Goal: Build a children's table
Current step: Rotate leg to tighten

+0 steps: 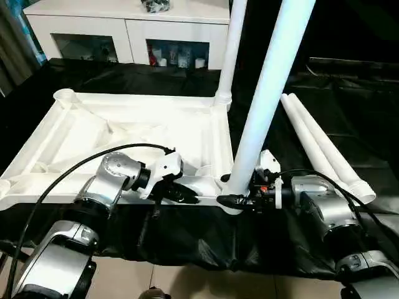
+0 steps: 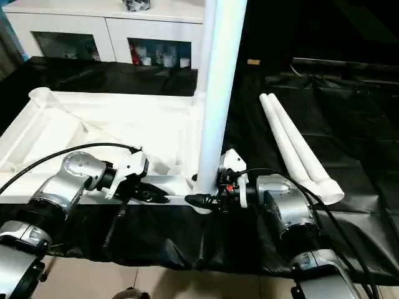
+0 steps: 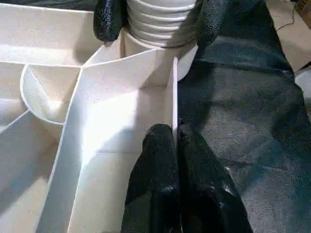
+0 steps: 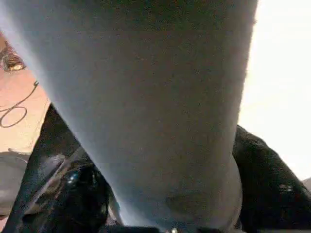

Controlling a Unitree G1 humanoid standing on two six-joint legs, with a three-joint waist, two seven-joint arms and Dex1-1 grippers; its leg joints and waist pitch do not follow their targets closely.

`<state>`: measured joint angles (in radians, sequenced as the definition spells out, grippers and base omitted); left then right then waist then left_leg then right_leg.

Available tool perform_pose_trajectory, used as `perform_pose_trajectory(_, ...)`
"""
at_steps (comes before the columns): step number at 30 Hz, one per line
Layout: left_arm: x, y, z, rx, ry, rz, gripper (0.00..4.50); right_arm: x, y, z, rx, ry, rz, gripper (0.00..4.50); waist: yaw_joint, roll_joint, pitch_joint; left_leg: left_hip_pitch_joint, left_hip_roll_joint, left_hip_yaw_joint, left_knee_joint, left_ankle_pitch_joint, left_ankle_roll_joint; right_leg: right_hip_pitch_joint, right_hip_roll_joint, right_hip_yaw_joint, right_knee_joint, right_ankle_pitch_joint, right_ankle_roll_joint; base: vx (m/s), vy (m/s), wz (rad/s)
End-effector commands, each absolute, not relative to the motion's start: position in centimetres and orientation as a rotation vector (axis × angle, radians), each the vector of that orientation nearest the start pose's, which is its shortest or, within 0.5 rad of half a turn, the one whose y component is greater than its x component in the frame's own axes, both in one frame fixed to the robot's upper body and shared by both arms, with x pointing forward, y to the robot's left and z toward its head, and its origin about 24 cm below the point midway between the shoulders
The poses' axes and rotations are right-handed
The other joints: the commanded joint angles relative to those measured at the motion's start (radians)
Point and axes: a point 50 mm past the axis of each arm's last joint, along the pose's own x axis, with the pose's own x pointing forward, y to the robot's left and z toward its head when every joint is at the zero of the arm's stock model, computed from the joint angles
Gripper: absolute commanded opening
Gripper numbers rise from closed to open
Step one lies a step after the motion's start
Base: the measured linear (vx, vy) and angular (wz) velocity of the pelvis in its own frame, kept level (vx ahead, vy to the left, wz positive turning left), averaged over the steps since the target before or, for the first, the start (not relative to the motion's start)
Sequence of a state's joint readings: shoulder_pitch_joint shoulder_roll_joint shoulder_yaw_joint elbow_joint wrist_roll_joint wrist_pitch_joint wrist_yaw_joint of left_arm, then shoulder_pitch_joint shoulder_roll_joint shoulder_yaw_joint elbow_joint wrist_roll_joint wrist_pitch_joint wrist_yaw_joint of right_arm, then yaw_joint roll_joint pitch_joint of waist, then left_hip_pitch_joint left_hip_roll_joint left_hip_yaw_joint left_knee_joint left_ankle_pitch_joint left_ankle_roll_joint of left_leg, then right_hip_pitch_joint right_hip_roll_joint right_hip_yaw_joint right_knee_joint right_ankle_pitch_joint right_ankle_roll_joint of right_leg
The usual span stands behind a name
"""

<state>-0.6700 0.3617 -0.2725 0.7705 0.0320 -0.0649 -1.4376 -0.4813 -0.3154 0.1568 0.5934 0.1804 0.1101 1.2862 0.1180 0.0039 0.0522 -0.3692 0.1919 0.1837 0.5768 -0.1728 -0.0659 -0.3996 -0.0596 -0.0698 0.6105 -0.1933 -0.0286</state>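
Left arm: your silver forearm runs up from the near-left corner and bends inward, wrist level, so that the left gripper (image 1: 187, 194) lies along the near rim of the tabletop (image 1: 93, 134).
Left jaws: pressed together on the thin near wall of the tabletop, one finger (image 3: 155, 165) inside it, the other outside over the black cloth (image 1: 187, 237).
Tabletop: you see it ribbed side up on the cloth, left of centre.
Near leg (image 1: 265, 93): it stands in the near-right corner socket, leaning slightly right.
Far leg (image 1: 230, 50): upright in the far-right socket.
Right arm: your forearm reaches in from the near right, wrist level, pointing left.
Right gripper (image 1: 240, 200): its fingers straddle the near leg's ribbed base; whether they press it, you cannot tell.
Spare legs (image 1: 324, 146): two, side by side on the cloth at right.
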Motion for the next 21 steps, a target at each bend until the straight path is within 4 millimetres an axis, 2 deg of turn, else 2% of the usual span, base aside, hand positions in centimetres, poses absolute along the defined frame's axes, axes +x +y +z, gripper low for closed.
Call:
perform_pose_trajectory(1,31.7,12.9,5.6,0.398,0.419,-1.578,0.0,29.0,-12.8,3.1,-0.01,0.388,1.413,2.87,0.002,-0.005,-0.066,0.012,0.049,-0.014,-0.057,-0.164,0.069,0.052,-0.092,0.05,-0.073,-0.176,-0.21,0.0,0.0,0.0)
perform_pose_trajectory(5,32.0,12.4,5.4,0.39,0.408,-1.53,0.0,28.8,-12.5,2.7,0.015,0.381,1.371,2.84,0.004,-0.006,-0.065,0.013,0.05,-0.013,-0.057,-0.166,0.067,0.051,-0.092,0.051,-0.075,-0.186,-0.206,0.0,0.0,0.0)
perform_pose_trajectory(6,32.5,11.9,5.3,0.386,0.404,-1.462,0.0,29.3,-12.3,2.4,0.028,0.352,1.259,2.84,0.005,-0.008,-0.064,0.013,0.05,-0.013,-0.058,-0.167,0.066,0.05,-0.093,0.051,-0.074,-0.188,-0.205,0.0,0.0,0.0)
perform_pose_trajectory(7,32.5,11.8,5.3,0.387,0.403,-1.454,0.0,29.4,-12.3,2.3,0.028,0.35,1.245,2.84,0.005,-0.007,-0.061,0.014,0.05,-0.013,-0.059,-0.178,0.059,0.047,-0.093,0.051,-0.077,-0.208,-0.202,0.0,0.0,0.0)
perform_pose_trajectory(9,33.4,10.8,5.4,0.375,0.384,-1.35,0.0,30.6,-12.1,1.8,0.011,0.316,1.027,2.83,-0.001,-0.009,-0.06,0.019,0.047,-0.015,-0.061,-0.209,0.035,0.045,-0.099,0.052,-0.086,-0.29,-0.186,0.0,0.0,0.0)
perform_pose_trajectory(10,33.7,10.2,5.6,0.366,0.37,-1.318,0.0,31.2,-12.1,1.5,0.012,0.309,0.919,2.83,-0.01,-0.011,-0.057,0.021,0.044,-0.019,-0.065,-0.232,0.01,0.044,-0.101,0.051,-0.095,-0.373,-0.164,0.0,0.0,0.0)
perform_pose_trajectory(12,33.8,9.8,5.7,0.359,0.361,-1.3,0.0,31.5,-12.1,1.4,0.014,0.306,0.85,2.82,-0.014,-0.011,-0.055,0.023,0.043,-0.021,-0.067,-0.248,0.006,0.042,-0.099,0.05,-0.101,-0.411,-0.148,0.0,0.0,0.0)
perform_pose_trajectory(13,34.0,8.7,5.8,0.342,0.346,-1.273,0.0,32.0,-11.9,1.0,0.057,0.315,0.72,2.81,-0.014,-0.013,-0.056,0.022,0.043,-0.021,-0.067,-0.247,0.008,0.043,-0.099,0.051,-0.101,-0.41,-0.145,0.0,0.0,0.0)
perform_pose_trajectory(14,34.1,8.5,5.9,0.341,0.342,-1.265,0.0,32.1,-11.9,0.9,0.067,0.321,0.694,2.81,-0.017,-0.01,-0.054,0.026,0.044,-0.021,-0.068,-0.257,0.012,0.037,-0.1,0.053,-0.103,-0.412,-0.146,0.0,0.0,0.0)
perform_pose_trajectory(15,34.2,7.3,5.9,0.326,0.324,-1.241,0.0,32.4,-11.3,0.6,0.108,0.329,0.622,2.81,-0.019,-0.012,-0.055,0.023,0.042,-0.022,-0.068,-0.256,0.014,0.041,-0.099,0.052,-0.103,-0.412,-0.145,0.0,0.0,0.0)
perform_pose_trajectory(16,34.2,6.6,5.9,0.312,0.314,-1.226,0.0,32.5,-10.8,0.5,0.133,0.326,0.588,2.81,-0.022,-0.006,-0.057,0.022,0.043,-0.02,-0.067,-0.245,0.012,0.04,-0.099,0.054,-0.103,-0.39,-0.147,0.0,0.0,0.0)
perform_pose_trajectory(17,34.2,6.3,5.9,0.307,0.31,-1.22,0.0,32.6,-10.6,0.5,0.141,0.324,0.574,2.81,-0.022,-0.008,-0.058,0.023,0.042,-0.02,-0.066,-0.243,0.013,0.04,-0.097,0.053,-0.102,-0.379,-0.149,0.0,0.0,0.0)
perform_pose_trajectory(18,34.1,5.9,5.7,0.306,0.309,-1.222,0.0,32.7,-10.2,0.5,0.134,0.314,0.559,2.81,-0.021,-0.004,-0.059,0.021,0.042,-0.02,-0.066,-0.234,0.02,0.043,-0.096,0.055,-0.099,-0.352,-0.154,0.0,0.0,0.0)
perform_pose_trajectory(20,34.0,5.7,5.6,0.313,0.311,-1.226,0.0,32.7,-10.0,0.6,0.101,0.296,0.556,2.81,-0.021,-0.006,-0.061,0.016,0.041,-0.019,-0.065,-0.212,0.031,0.047,-0.095,0.054,-0.093,-0.294,-0.161,0.0,0.0,0.0)
perform_pose_trajectory(21,33.9,5.6,5.4,0.323,0.309,-1.231,0.0,32.8,-9.8,0.7,0.084,0.276,0.554,3.5,-0.02,-0.004,-0.063,0.015,0.042,-0.019,-0.064,-0.206,0.032,0.047,-0.096,0.055,-0.09,-0.275,-0.166,0.0,0.0,0.0)
